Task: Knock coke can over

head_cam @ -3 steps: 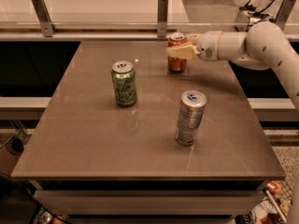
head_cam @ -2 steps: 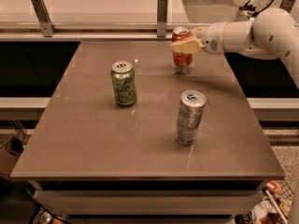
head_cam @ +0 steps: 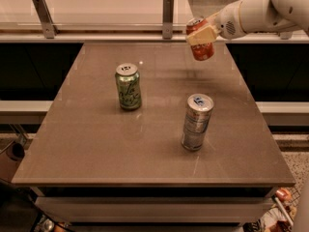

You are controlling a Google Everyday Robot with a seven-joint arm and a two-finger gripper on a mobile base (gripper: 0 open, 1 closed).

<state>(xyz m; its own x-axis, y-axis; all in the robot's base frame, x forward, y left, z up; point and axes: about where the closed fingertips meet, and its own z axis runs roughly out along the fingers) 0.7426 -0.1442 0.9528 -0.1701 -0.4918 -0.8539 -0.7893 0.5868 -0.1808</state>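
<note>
The coke can [head_cam: 203,51] is red-orange with a silver top and sits in the grip of the claw [head_cam: 202,34], tilted so its top leans toward the left, over the far right part of the desk [head_cam: 96,144]; its lower end looks clear of the surface, with a faint dark reflection on the desk below it. No lettering on it can be read here, since a cream-coloured finger [head_cam: 200,34] crosses its upper half. The claw is closed around the can's body, and its white arm [head_cam: 260,11] comes in from the upper right corner. Nearer the middle left of the brown desk stands a green can [head_cam: 128,87], upright, with dark looping script on its side that is too soft to read. Toward the front right stands a taller slim silver can [head_cam: 196,122], also upright, with a blue mark on its lid and greyish print that cannot be made out. The two standing cans are well apart from each other and from the coke can
</note>
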